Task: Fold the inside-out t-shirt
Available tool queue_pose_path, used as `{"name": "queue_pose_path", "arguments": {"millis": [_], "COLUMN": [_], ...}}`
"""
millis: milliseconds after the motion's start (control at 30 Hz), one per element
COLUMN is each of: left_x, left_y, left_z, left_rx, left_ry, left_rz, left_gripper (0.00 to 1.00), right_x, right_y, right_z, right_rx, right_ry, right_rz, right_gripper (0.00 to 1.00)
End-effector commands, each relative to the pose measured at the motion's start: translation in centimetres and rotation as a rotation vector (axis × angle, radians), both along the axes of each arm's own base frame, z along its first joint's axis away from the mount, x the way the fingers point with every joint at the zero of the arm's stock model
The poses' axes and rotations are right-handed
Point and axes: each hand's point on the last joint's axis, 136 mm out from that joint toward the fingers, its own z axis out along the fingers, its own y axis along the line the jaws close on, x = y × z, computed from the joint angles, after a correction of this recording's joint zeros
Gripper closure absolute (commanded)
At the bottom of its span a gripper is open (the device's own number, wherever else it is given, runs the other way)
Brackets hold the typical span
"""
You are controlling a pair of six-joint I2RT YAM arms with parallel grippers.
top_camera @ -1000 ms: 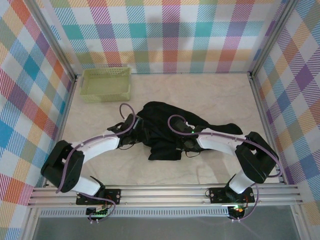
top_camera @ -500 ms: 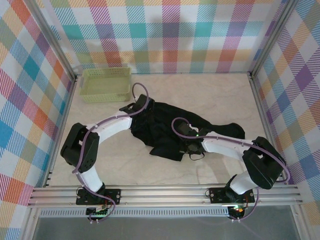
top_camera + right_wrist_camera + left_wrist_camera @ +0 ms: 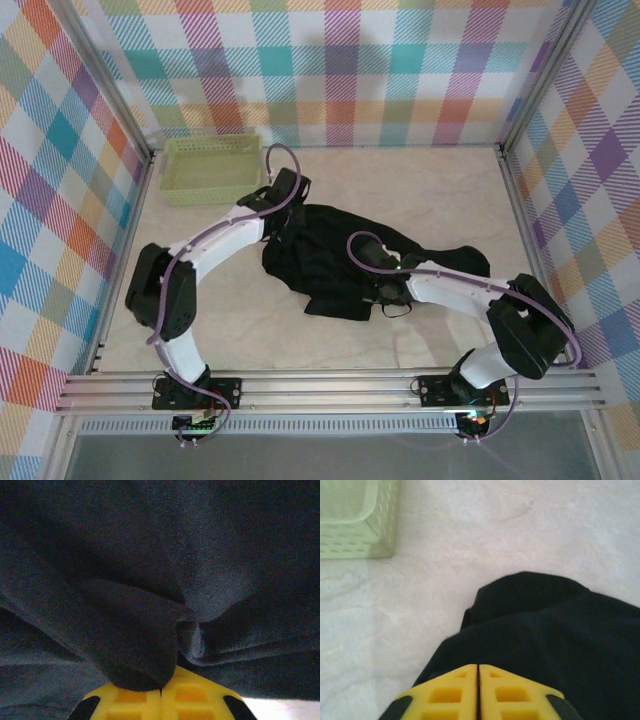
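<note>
While the left arm [image 3: 215, 240] reaches up-frame, left gripper [image 3: 478, 669] pressed together, perhaps nipping the t-shirt [image 3: 325, 250], the right arm [image 3: 460, 285] extends leftward, right gripper [image 3: 161, 689] pinching a fold.

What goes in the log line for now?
left gripper: shut at t-shirt edge | right gripper: shut on t-shirt | fold: not done
</note>
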Motion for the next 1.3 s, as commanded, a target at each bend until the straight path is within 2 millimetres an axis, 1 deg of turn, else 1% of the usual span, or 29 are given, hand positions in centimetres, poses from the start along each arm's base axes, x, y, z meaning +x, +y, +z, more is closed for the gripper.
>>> {"name": "queue_pose_path", "arguments": {"millis": [0,33,100,167,233,300,367,400,467,533,600,733,800,867,900,1067,1200,1267], "left_x": [-0.8,-1.3,-3.5,-6.8,-10.2,-13.8,-16.4,-17.4,-18.6,-19.3,-19.7,-20.3,-20.5,-20.8,-20.5,-21.3,-21.4,-21.2], "left_y": [2.3,2.3,2.2,2.0,1.7,0.4,-1.2,-2.0,-3.5,-4.6,-5.3,-6.5,-6.8,-6.8,-7.4,-7.4,-7.6,-7.4], "left_z": [-3.0,-2.5,-1.0,-0.5,-0.5,-1.4,-2.8,-3.6,-5.2,-6.7,-8.1,-10.0,-10.9,-11.7,-11.6,-12.8,-12.8,-12.5], "left_rx": [0.063,0.064,0.055,0.009,-0.051,-0.094,-0.123,-0.146,-0.183,-0.219,-0.222,-0.236,-0.235,-0.226,-0.251,-0.242,-0.249,-0.242], "left_ry": [0.149,0.145,0.113,0.121,0.130,0.145,0.170,0.187,0.213,0.249,0.276,0.323,0.342,0.364,0.350,0.379,0.378,0.365], "left_rz": [0.072,0.078,0.079,0.082,0.066,0.006,-0.060,-0.085,-0.139,-0.162,-0.166,-0.180,-0.179,-0.176,-0.180,-0.179,-0.182,-0.178], "left_gripper": [0.78,0.73,0.61,0.54,0.48,0.42,0.39,0.39,0.38,0.38,0.37,0.38,0.39,0.45,0.47,0.56,0.69,0.80], "right_x": [0.0,0.2,0.3,0.3,0.3,0.3,0.2,0.2,0.1,0.0,-0.1,-0.3,-0.3,-0.3,-0.3,-0.1,0.0,0.0], "right_y": [0.2,0.4,0.5,0.4,0.3,0.4,0.6,0.7,0.9,0.8,0.7,0.6,0.5,0.5,0.4,0.3,0.5,0.5], "right_z": [-1.0,-1.0,-0.9,-0.7,-0.8,-0.9,-1.0,-1.0,-1.1,-1.2,-1.3,-1.3,-1.2,-1.2,-1.2,-1.0,-1.0,-0.9], "right_rx": [-0.024,-0.021,-0.019,-0.023,-0.021,-0.016,-0.008,-0.001,0.005,0.005,0.002,0.006,0.008,0.007,0.005,-0.005,-0.004,-0.003], "right_ry": [0.031,0.030,0.029,0.022,0.021,0.024,0.026,0.026,0.025,0.025,0.028,0.027,0.023,0.021,0.021,0.011,0.014,0.013], "right_rz": [0.023,0.022,0.020,0.020,0.018,0.017,0.020,0.021,0.023,0.021,0.021,0.016,0.013,0.013,0.013,0.012,0.015,0.016], "right_gripper": [0.99,0.98,0.97,0.96,0.96,0.96,0.96,0.96,0.96,0.96,0.96,0.96,0.96,0.96,0.96,0.95,0.95,0.95]}}
